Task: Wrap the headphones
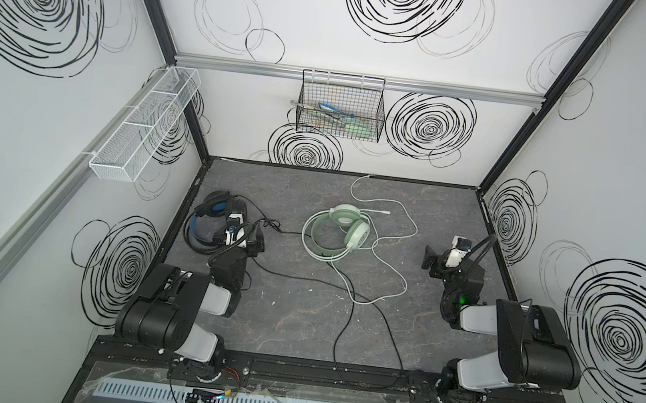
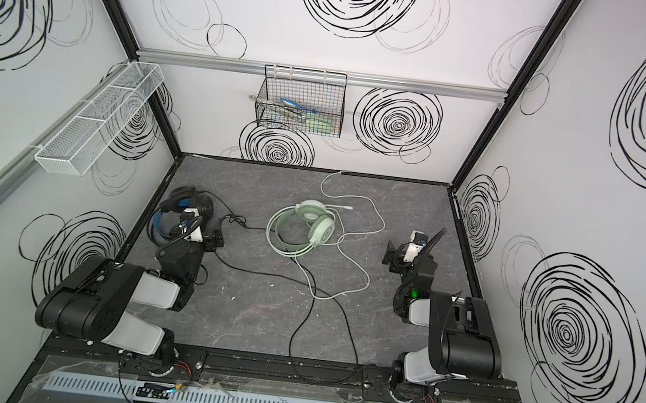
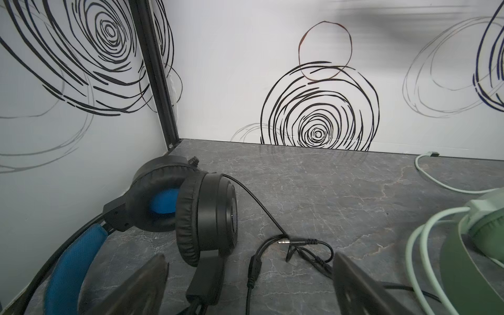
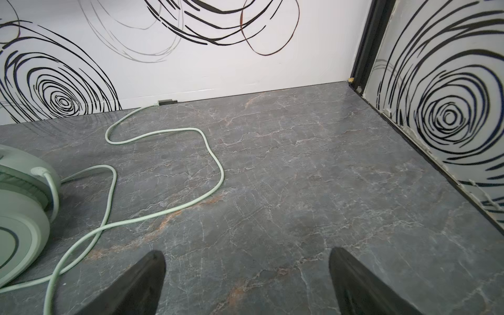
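While the left gripper [image 3: 249,257] gapes, the black headphones [image 3: 215,212] lie just ahead.

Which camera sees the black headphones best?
The left wrist view: the black headphones sit up close, with both ear cups, blue padding and the cord's plug sharp. In both top views they look small, partly hidden behind the left arm. The right wrist view misses them.

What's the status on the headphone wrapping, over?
Left gripper open, empty, at black headset. Right gripper open, empty, over table. Mint headset mid-table, unwrapped. Black cord crosses white cord, both loose.
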Robot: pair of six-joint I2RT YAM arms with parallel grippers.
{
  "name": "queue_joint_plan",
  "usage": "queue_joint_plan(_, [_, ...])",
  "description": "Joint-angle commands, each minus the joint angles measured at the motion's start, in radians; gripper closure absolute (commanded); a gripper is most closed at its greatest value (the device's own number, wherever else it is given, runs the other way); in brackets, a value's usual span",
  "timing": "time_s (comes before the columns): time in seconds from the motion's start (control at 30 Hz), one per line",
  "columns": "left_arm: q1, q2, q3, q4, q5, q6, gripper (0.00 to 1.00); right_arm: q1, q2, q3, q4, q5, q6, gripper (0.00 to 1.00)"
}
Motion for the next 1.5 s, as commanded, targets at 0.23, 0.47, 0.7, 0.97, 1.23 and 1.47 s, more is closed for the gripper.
queue_joint_plan(0.23, [-0.003, 0.003, -0.001, 0.087, 0.003, 0.014, 0.04, -0.003, -0.005, 0.021, 0.02, -0.007, -0.006, 0.03])
queue_joint_plan(0.47, [-0.003, 0.003, -0.002, 0.087, 0.003, 0.013, 0.04, 0.004, -0.011, 0.014, 0.021, 0.005, -0.009, 0.03])
queue_joint_plan(0.7, [-0.003, 0.003, -0.001, 0.086, 0.003, 0.013, 0.04, 0.001, -0.012, 0.014, 0.021, 0.0, -0.008, 0.03])
queue_joint_plan(0.97, [-0.003, 0.003, -0.001, 0.088, 0.002, 0.013, 0.04, 0.001, -0.011, 0.014, 0.021, 0.0, -0.008, 0.03])
queue_joint_plan(1.23, [-0.003, 0.003, -0.001, 0.088, 0.002, 0.013, 0.04, 0.002, -0.012, 0.014, 0.021, 0.0, -0.008, 0.03])
queue_joint_plan(1.47, [-0.003, 0.003, -0.001, 0.087, 0.002, 0.013, 0.04, 0.001, -0.012, 0.014, 0.021, 0.0, -0.008, 0.03])
